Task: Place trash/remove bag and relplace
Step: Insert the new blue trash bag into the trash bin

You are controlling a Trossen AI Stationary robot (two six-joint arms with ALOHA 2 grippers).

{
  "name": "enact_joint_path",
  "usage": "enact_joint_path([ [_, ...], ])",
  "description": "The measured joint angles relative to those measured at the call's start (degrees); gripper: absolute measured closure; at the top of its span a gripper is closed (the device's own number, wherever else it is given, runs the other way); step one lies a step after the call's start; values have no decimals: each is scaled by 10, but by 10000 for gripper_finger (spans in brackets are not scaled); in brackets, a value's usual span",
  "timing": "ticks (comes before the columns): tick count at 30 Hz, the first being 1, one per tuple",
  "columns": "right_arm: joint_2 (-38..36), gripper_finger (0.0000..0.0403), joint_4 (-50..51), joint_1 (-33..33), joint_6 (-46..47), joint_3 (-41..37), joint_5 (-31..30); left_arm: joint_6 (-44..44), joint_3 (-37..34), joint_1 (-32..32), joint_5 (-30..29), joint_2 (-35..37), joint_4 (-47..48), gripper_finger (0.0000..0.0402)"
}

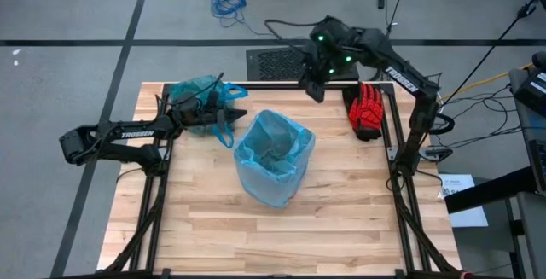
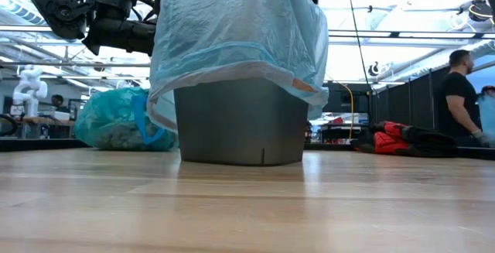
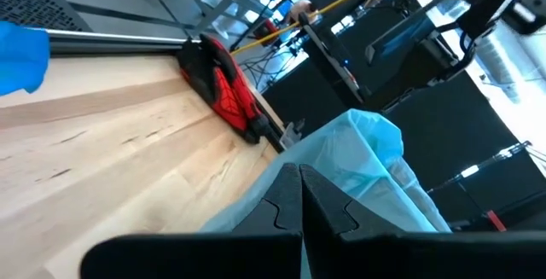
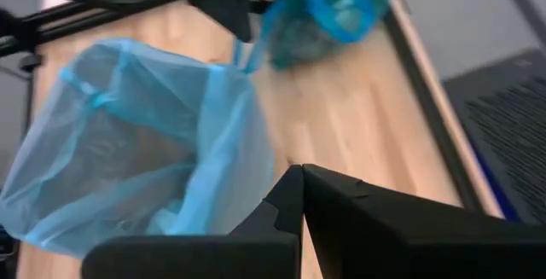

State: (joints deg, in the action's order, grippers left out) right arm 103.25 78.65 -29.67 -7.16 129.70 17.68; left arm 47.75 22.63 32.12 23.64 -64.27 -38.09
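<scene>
Two bags showing, so task is looking mostly done imo. The full teal-green bag [image 1: 198, 101] is sitting out of the bin at the tabletop's far-left corner, bulging and lumpy, w/ bright blue handle loops [image 1: 232, 93] sticking up. Trash itself isn't readable through the film, just dim lumps in low view, so I'm assuming it's inside. A paler sky-blue bag [image 1: 275, 155] is already lining the bin [image 2: 240, 121] near tabletop centre, toward the far edge, rim folded over and draping down the bin walls.

What's left, judging by this: maybe tidying the liner rim, otherwise arms parking. Can't confirm the old bag is tied.

Left claw [image 1: 241, 113] is hanging just beside the teal-green bag on its bin side, fingers pressed together, pinching nothing I can see. Right claw [image 1: 315, 91] is hovering over the far edge, between the bin and the red glove [image 1: 368, 111], also pressed together and empty.

Materials:
- both bags: thin crinkly see-through plastic, glossy; liner is wrinkling in loose folds
- bin: rigid, smooth, grey-brown, walls tapering slightly to a flat base
- glove: red ribbed back w/ black cuff and sides, lying limp by the far-right corner
- tabletop [image 1: 341, 228]: pale wood planks, butcher-block style, black metal frame round the edges
</scene>
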Motion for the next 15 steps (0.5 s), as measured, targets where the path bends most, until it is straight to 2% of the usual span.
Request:
enact_joint_path([
  [4,-20,403,-101,0,-8,-111,52,0,0,0,-2,0,-1,402],
  [8,-70,403,-245,0,27,-277,114,0,0,0,-3,0,-3,402],
  [11,-122,403,-350,-1,73,-397,123,0,0,0,-4,0,-4,402],
  [15,-210,403,-448,-21,132,-516,123,0,0,0,-3,0,-4,402],
])
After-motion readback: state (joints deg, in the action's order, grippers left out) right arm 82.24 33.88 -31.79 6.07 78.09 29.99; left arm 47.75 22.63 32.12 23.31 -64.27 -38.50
